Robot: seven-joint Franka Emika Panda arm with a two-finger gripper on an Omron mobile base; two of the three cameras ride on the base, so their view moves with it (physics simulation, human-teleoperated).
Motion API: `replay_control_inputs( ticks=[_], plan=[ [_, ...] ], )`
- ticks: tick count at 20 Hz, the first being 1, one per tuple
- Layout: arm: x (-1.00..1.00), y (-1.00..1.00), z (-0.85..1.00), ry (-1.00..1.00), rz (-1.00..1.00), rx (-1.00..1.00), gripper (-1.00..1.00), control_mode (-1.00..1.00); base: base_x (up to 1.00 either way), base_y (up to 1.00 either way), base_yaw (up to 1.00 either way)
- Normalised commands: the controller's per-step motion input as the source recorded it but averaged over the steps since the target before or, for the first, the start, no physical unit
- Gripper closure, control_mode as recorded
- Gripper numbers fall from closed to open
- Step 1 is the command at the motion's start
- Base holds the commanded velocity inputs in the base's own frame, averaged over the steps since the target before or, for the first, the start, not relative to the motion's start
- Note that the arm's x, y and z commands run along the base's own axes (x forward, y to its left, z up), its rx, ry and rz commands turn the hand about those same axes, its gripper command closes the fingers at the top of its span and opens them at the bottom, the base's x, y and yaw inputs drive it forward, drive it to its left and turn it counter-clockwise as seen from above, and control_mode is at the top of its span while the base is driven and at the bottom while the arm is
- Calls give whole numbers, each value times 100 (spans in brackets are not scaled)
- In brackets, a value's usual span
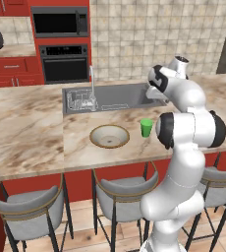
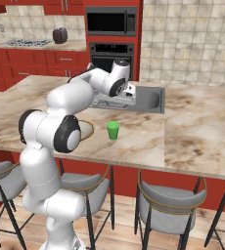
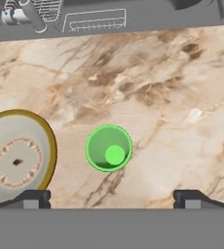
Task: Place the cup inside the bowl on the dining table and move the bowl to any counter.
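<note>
Hand view puts my gripper (image 3: 109, 199), jaws spread and empty, above the cup (image 3: 109, 148), just beside the bowl (image 3: 16, 158). I could tip the cup if I descend off-centre.

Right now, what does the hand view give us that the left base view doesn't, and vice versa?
Hand view alone: a look straight down into the cup, showing its inside bottom, with both fingertips wide apart at the lower edge, and the ring pattern in the bowl's centre.

Left base view alone: the wall ovens, the grey stools, and the arm's own body.

Both: cup upright beside the bowl, apart from it, on the dining table, with the sink behind.
</note>
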Motion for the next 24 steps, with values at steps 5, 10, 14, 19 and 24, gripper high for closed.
replay_control_inputs(
  ticks=[5,10,14,19,24],
  plan=[
    [1,-7,-12,0,0,4,-100,-100,0,0,0],
    [5,-2,0,0,0,0,-100,-100,0,0,0],
    [0,0,0,4,0,0,-100,-100,0,0,0],
    [0,0,0,7,0,0,-100,-100,0,0,0],
    [0,-4,-1,9,0,0,-100,-100,0,0,0]
  ],
)
